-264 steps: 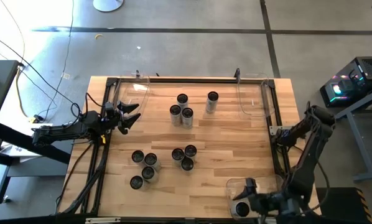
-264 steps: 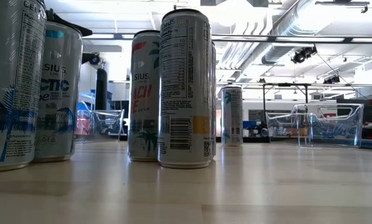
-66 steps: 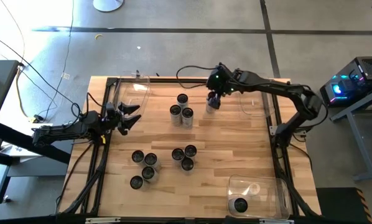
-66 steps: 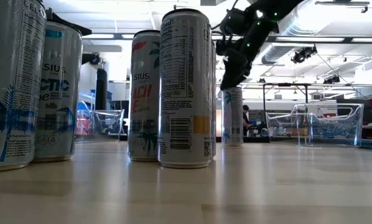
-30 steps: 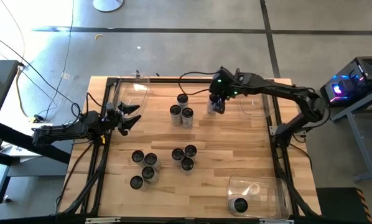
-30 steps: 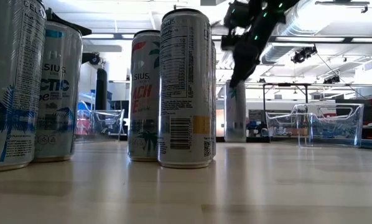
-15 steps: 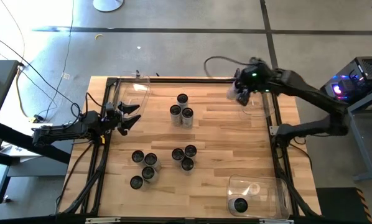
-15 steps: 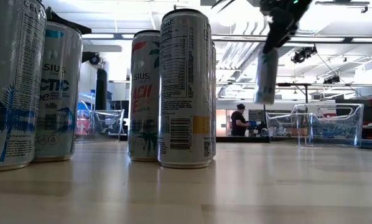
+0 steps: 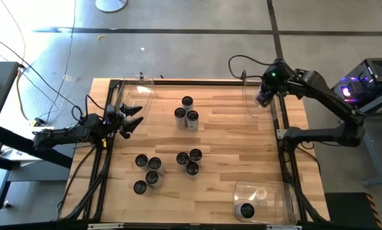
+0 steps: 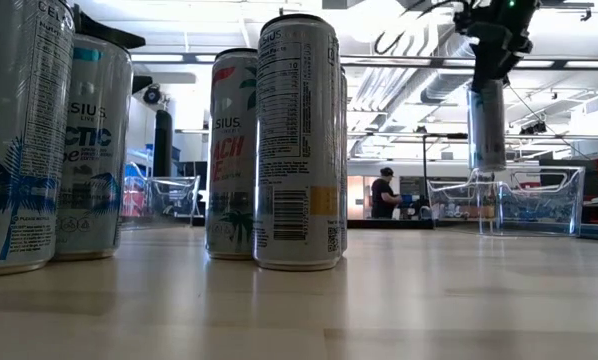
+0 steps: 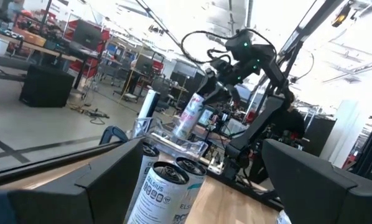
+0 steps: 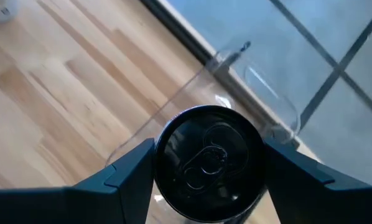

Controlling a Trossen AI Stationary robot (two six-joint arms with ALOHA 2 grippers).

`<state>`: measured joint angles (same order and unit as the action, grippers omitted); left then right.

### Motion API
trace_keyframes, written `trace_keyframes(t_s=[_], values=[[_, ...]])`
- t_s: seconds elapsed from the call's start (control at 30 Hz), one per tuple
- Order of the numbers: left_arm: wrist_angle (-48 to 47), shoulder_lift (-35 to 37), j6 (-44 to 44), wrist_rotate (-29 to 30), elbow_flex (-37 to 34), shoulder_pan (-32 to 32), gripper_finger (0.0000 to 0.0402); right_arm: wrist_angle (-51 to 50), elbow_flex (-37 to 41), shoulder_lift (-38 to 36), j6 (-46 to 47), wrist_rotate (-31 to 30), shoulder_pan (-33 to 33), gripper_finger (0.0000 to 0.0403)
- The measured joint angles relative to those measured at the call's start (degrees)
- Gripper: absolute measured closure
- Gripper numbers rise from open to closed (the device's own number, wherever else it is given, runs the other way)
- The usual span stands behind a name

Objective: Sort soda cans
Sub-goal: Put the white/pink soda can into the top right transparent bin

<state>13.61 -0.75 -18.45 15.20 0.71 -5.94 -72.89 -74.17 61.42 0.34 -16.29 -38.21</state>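
Note:
My right gripper point(image 9: 265, 97) is shut on a slim soda can point(image 10: 487, 125) and holds it in the air over the clear bin point(image 9: 255, 106) at the table's far right. The can's dark top point(image 12: 209, 155) fills the right wrist view. Other soda cans stand on the table in groups: three at the far middle point(image 9: 186, 115), several at the near left point(image 9: 147, 171) and three at the near middle point(image 9: 190, 161). My left gripper point(image 9: 135, 116) waits open at the left edge. My right gripper pinches the can's upper sides point(image 12: 162, 163) between its two fingers point(image 12: 127, 174), one on each side just below the rim. The fingers come from above, slanting down. The can hangs almost upright below them, lifted clear of the table, its lower end point(image 10: 487, 160) above the bin.
A second clear bin point(image 9: 138, 93) lies at the far left. A third bin point(image 9: 267, 195) at the near right holds one can point(image 9: 246, 210). A dark frame point(image 9: 285, 137) runs along the table's sides. A person point(image 10: 383, 192) stands far behind the table.
My right gripper has lifted the can from its place at the far middle and carried it up and toward the table's right edge, to above the far-right bin. The wrist has turned as it went. The can hangs clear of the table.

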Motion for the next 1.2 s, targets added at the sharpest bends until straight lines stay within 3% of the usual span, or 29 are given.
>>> trace_keyframes(t_s=[0.27, 0.47, 0.77, 1.2], values=[[-0.4, 0.0, 0.2, 0.0, 0.0, 0.0, 0.0078, -5.9, 0.3, 0.0, 3.2, 0.3, -2.8, 0.0162], [-0.4, 0.0, 0.7, 0.0, 0.0, 0.0, 0.0078, -6.4, 6.3, -0.1, 4.1, 0.7, -3.8, 0.0162], [-0.4, 0.0, 0.7, 0.0, 0.0, 0.0, 0.0078, -4.0, 14.8, -0.1, 3.5, 0.9, -4.7, 0.0162], [-0.4, 0.0, 0.7, 0.0, 0.0, 0.0, 0.0078, -2.7, 16.7, -0.2, 2.2, 1.6, -4.7, 0.0143]])
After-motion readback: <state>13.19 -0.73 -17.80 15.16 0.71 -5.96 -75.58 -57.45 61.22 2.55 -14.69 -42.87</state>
